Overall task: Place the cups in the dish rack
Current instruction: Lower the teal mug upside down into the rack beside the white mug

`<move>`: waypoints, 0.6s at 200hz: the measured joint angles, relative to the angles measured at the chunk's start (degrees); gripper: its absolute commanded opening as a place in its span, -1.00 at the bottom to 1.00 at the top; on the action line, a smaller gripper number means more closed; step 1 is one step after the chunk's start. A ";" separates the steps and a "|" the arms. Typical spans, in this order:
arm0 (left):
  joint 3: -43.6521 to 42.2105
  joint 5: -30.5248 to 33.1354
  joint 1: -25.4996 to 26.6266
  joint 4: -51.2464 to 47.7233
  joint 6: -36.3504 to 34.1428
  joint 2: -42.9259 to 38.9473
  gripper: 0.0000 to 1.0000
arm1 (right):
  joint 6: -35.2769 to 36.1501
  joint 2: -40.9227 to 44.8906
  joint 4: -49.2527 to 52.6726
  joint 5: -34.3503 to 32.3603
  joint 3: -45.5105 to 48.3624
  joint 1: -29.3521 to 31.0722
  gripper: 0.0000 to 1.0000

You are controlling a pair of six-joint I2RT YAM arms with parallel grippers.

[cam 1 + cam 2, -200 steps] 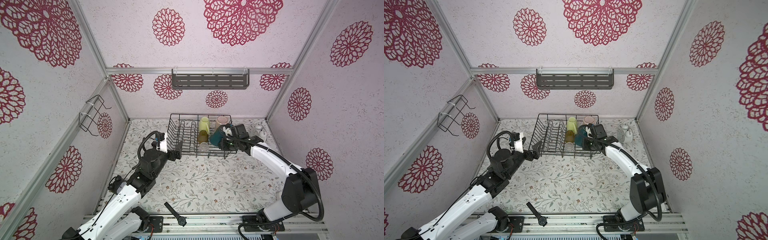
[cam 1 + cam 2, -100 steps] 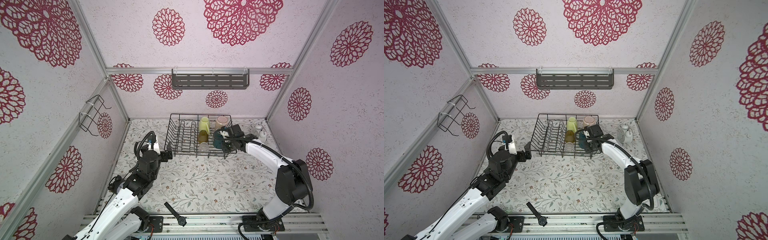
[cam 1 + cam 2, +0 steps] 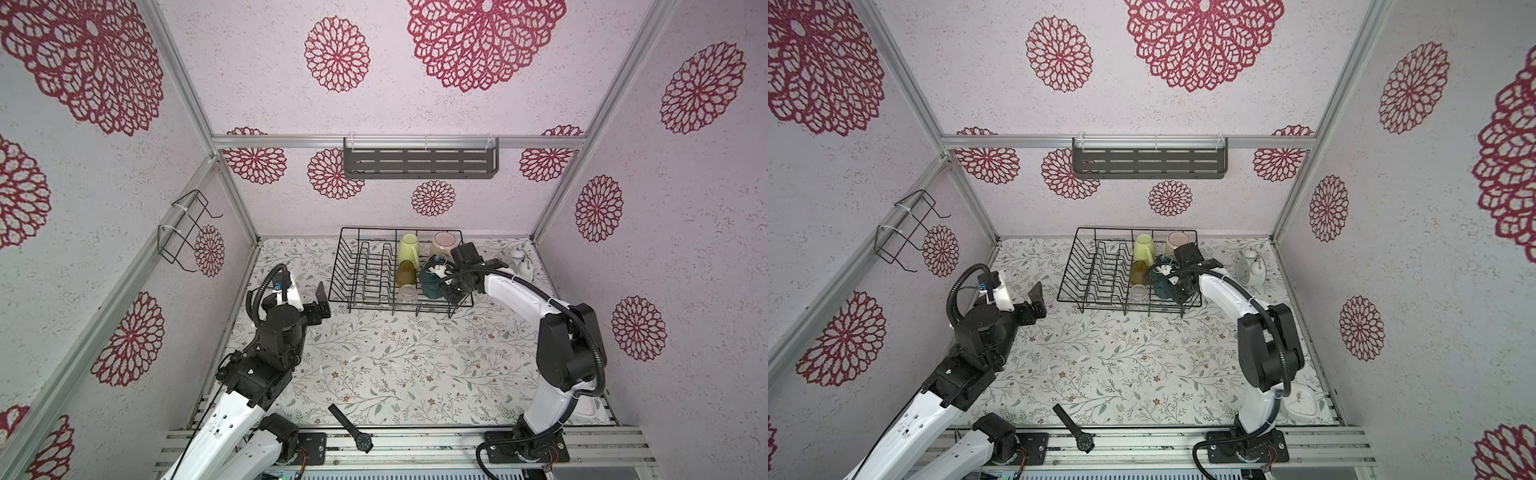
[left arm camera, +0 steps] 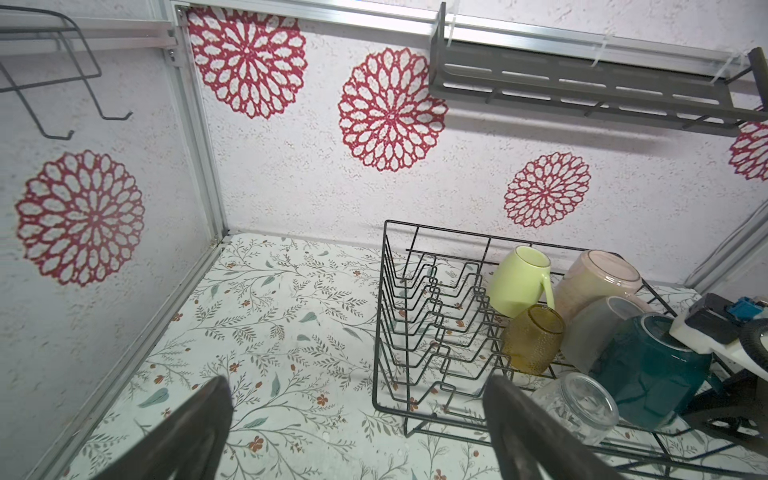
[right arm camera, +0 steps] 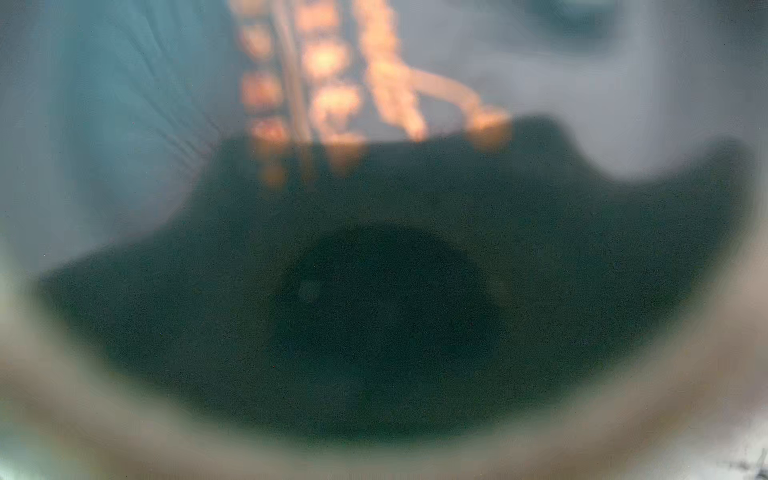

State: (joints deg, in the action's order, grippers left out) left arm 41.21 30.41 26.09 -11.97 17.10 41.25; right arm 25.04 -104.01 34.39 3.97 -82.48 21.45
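Right fingers clench dark teal handled mug inside black wire dish rack; left fingers spread, empty, just beside rack.

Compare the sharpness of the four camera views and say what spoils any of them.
Both top views: sharp and evenly lit, dish rack crisp. Left wrist view: dark teal mug sharp, the left gripper near the lens soft and dark. Right wrist view: wholly blurred, lens apparently too close to that mug.

a dark teal mug fills most of the view, too blurred for detail. amber patches show past its edge against pale grey.
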 measured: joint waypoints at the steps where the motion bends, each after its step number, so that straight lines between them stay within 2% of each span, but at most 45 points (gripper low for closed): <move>1: -0.02 0.00 -0.07 -0.07 0.04 0.00 0.95 | 0.31 -0.20 0.15 0.17 -0.17 -0.09 -1.00; 59: -0.48 -1.09 -1.53 -0.26 0.81 1.22 0.95 | 9.84 -3.04 4.72 0.98 -1.38 -1.68 -1.00; 120: -0.48 -2.69 -1.77 0.63 1.62 4.02 0.95 | 15.21 -3.15 3.76 0.48 -1.31 -1.95 -0.93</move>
State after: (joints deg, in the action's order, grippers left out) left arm 40.73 27.73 24.32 -11.33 18.72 45.28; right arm 40.25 -107.15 38.15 4.45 -83.79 19.51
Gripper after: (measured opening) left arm 0.975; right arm 0.172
